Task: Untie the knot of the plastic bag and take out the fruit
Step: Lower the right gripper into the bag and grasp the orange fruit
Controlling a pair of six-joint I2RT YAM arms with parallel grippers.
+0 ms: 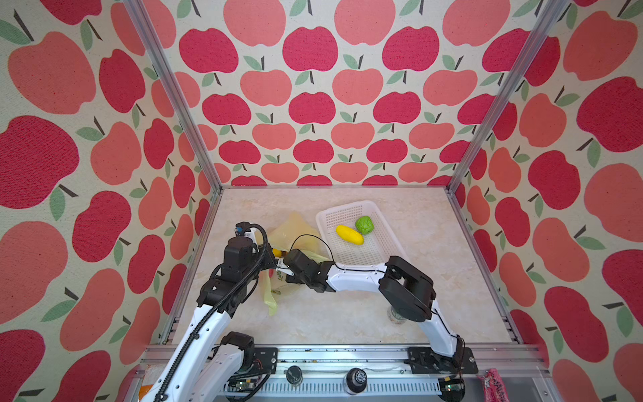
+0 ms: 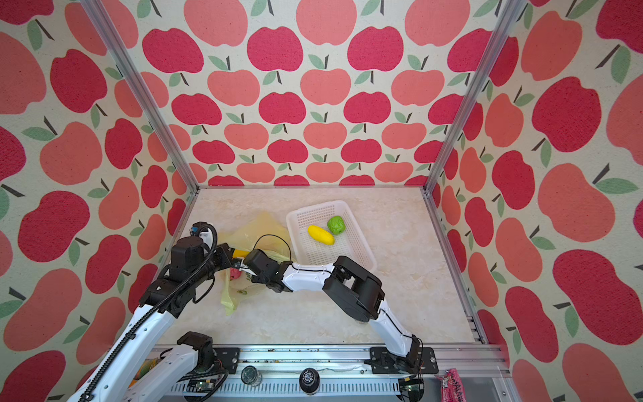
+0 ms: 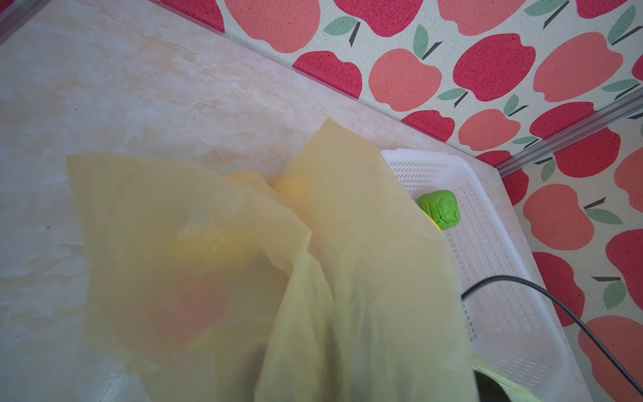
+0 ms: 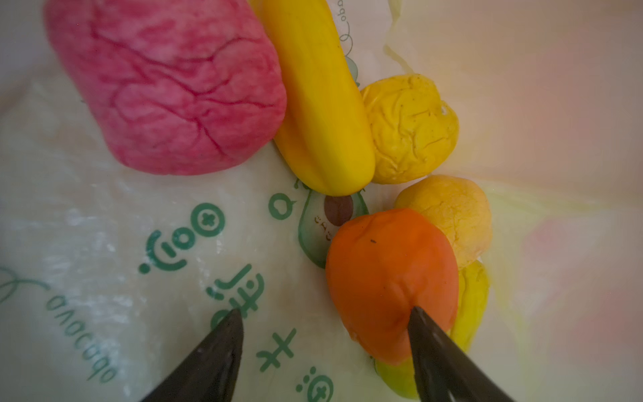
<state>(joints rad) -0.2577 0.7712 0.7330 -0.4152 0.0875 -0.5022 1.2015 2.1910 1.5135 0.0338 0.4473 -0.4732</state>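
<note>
Plastic bag (image 4: 104,243) lies open with fruit (image 4: 323,94) inside.
Right gripper (image 4: 326,312) is spread wide, one finger (image 4: 435,348) touching an orange fruit (image 4: 389,278); left gripper (image 2: 229,257) is closed.

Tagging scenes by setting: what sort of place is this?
Probably a staged robot test cell, not a home: aluminium frame posts, apple-print walls, and a left arm and right arm bolted to a rail along the marble-look tabletop.

Robot lab test booth, aluminium frame posts (image 1: 173,91) at the corners, apple-print wall covering (image 1: 310,52) as backdrop, marble-look tabletop (image 1: 348,313), white-and-black left arm (image 1: 208,322) and right arm (image 1: 358,276) bolted to a slotted metal rail (image 1: 330,355), exposed cabling
</note>
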